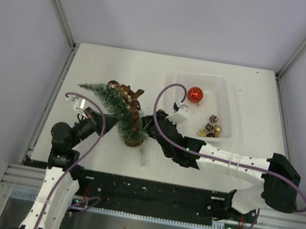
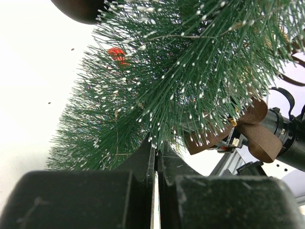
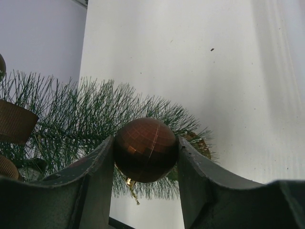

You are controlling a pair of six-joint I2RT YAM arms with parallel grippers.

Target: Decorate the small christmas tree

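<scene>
- The small christmas tree (image 1: 111, 107) sits on the left half of the tabletop (image 1: 120, 62), with its wooden base near the arms and its tip pointing up and left in the overhead view. We cannot tell whether it truly leans or stands straight.
- The left end effector (image 2: 156, 152) has its jaws pressed together right at the bristles. We cannot tell whether a twig is pinched between them.
- The right end effector (image 3: 146, 153) is partly closed on a brown bauble (image 3: 143, 140), squeezed between both jaws just beside the lower branches.
- We think the bauble could slip, because it is round and glossy and only its sides are gripped.
- Its gold cap (image 3: 128, 183) points downward, so the hanger may miss the bristles and the bauble could drop to the tabletop.
- Pushing it in could shove the tree over or make it pivot, since the left side's hold looks slight at best.
- Only the right wrist view shows the grip on the bauble. From overhead it is hidden.
- Only the overhead view shows the clear tray (image 1: 228, 87), which holds a red bauble (image 1: 195, 94) and some smaller ones (image 1: 211, 128).
- Only the left wrist view shows a red ornament (image 2: 116, 52) deep in the branches, and it shows the brown ribbon bow (image 2: 257, 130) up close.
</scene>
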